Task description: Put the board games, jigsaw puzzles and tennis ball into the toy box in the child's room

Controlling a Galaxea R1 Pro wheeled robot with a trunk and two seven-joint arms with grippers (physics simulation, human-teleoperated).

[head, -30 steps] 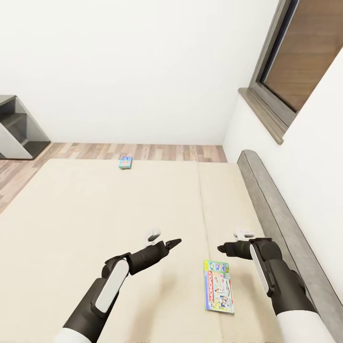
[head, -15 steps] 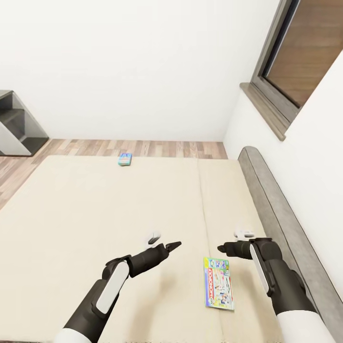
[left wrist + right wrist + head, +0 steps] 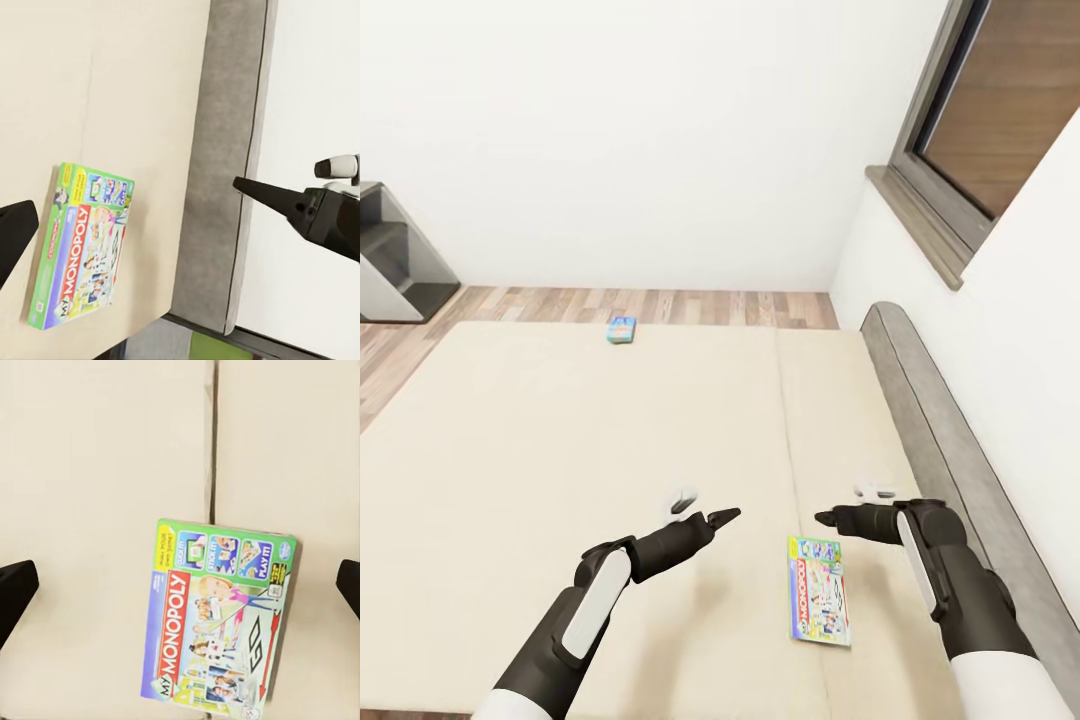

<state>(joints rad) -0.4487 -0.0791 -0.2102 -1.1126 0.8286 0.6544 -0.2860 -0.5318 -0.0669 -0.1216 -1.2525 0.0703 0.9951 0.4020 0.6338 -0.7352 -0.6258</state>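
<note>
Both hands hover above the bed without touching anything. From the head camera, the left hand reaches in from about 7 o'clock and the right hand from about 5 o'clock, their dark tips pointing toward each other with a gap between them. Each wrist camera shows its own hand's fingers spread wide, with nothing held.

On the cream mattress lies the green, white and red Monopoly game box, flat and face up, at about 6 o'clock from the gap between the hands and nearer the right one. Under the right wrist camera, this box sits between the spread fingers, lying across a seam in the mattress.

A smaller blue game box lies flat at the far edge of the bed, at about 11 o'clock, well apart from both hands.

Along the bed's 3 o'clock side runs the grey padded headboard, against a white wall with a window. Wooden flooring shows beyond the bed.
</note>
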